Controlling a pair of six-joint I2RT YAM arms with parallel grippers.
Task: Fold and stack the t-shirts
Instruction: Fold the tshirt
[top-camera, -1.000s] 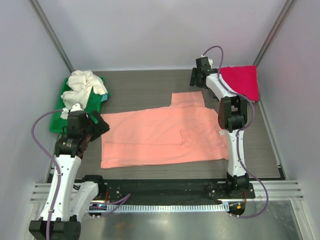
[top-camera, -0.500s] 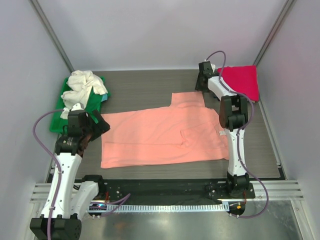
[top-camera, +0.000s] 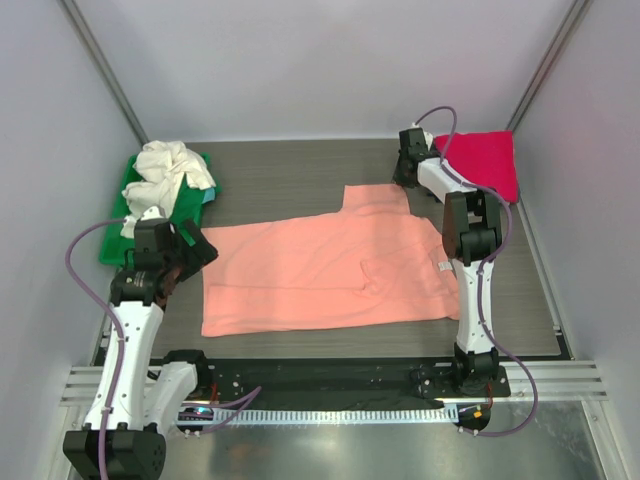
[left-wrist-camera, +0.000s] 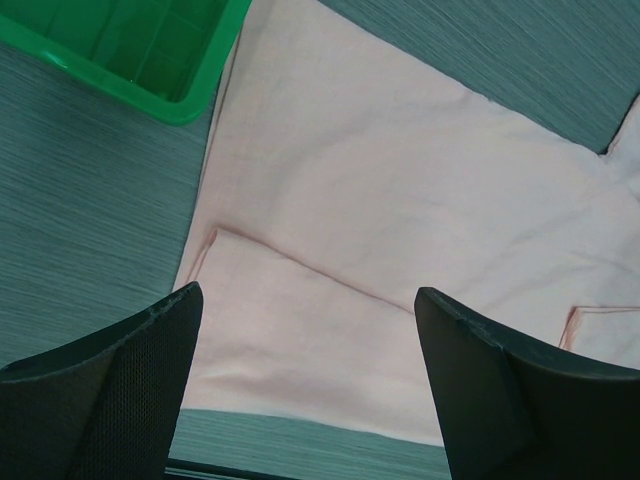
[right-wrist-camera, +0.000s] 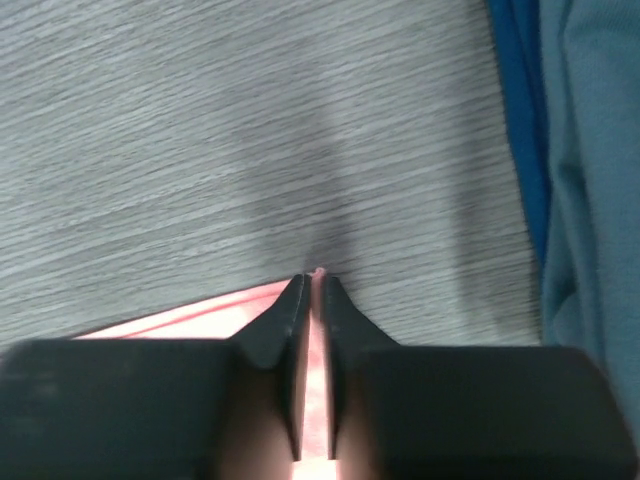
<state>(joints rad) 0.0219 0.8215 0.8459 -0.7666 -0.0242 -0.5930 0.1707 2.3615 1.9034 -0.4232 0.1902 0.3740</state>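
Green tray (top-camera: 127, 185) holds cream-white shirt (top-camera: 170, 170); left jaws spread, right jaws pinch salmon-pink shirt (top-camera: 320, 270) beside magenta-red shirt (top-camera: 485, 160).

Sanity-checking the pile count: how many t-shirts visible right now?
3 clear: salmon-pink shirt spread flat mid-table, cream-white shirt bunched on the green tray far left, magenta-red shirt far right. Blue fabric at the right wrist view's edge may be more.
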